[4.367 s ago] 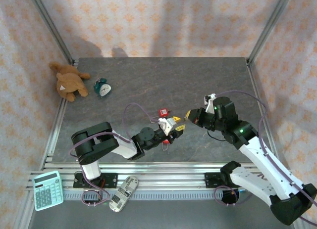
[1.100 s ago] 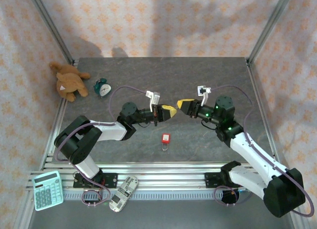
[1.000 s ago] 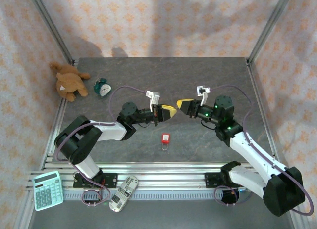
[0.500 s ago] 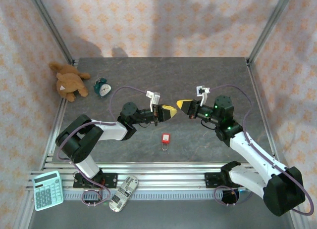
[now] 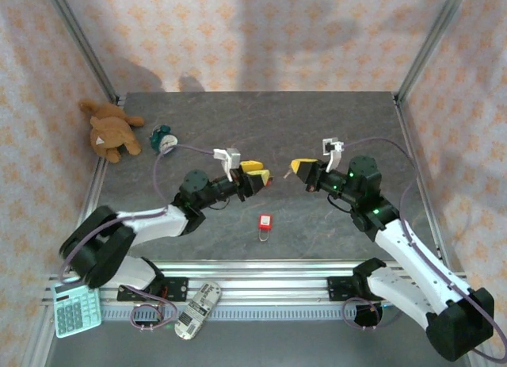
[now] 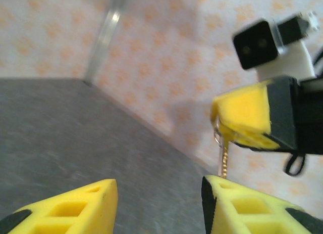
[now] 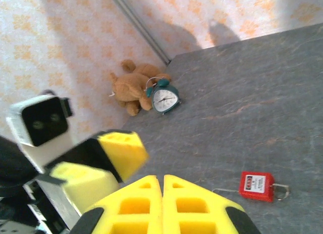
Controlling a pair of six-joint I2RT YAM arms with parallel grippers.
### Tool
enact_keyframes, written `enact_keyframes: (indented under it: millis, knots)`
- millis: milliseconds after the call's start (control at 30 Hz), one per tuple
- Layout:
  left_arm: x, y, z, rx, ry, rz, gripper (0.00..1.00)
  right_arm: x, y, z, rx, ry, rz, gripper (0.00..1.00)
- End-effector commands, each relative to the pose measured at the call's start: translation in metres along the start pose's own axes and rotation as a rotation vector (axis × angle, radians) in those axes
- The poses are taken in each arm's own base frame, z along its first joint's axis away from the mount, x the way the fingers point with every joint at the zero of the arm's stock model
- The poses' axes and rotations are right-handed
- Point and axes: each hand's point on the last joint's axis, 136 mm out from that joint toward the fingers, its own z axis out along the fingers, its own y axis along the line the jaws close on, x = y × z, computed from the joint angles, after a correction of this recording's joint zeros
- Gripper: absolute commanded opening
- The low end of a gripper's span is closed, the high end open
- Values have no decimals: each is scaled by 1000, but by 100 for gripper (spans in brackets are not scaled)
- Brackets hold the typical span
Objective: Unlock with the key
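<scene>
Key (image 6: 223, 160) has changed hands. Our left gripper (image 5: 255, 173) has spread its jaws and backed off leftward. The right gripper (image 5: 299, 167) is pressed shut, pinching the key above mid-bench with the blade hanging down. We judge the handover done and insertion next. Padlock (image 5: 266, 221) lies flat, unheld, near the middle of the bench's (image 5: 333, 121) near edge. Bear (image 5: 111, 131) and clock (image 5: 164, 139) sit by the left edge. We have open room to the right and far side.
</scene>
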Motion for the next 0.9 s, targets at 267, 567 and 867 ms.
enact_keyframes:
  millis: [267,567,867]
  knots:
    - [-12,92,-83,-821,214,69,33,7,-23,-20,141,-39,-1,3]
    - [81,83,-107,-993,636,-51,48,42,-58,-32,269,-22,87,2]
    - [166,30,-71,-922,998,28,66,45,-65,-50,338,-42,71,2]
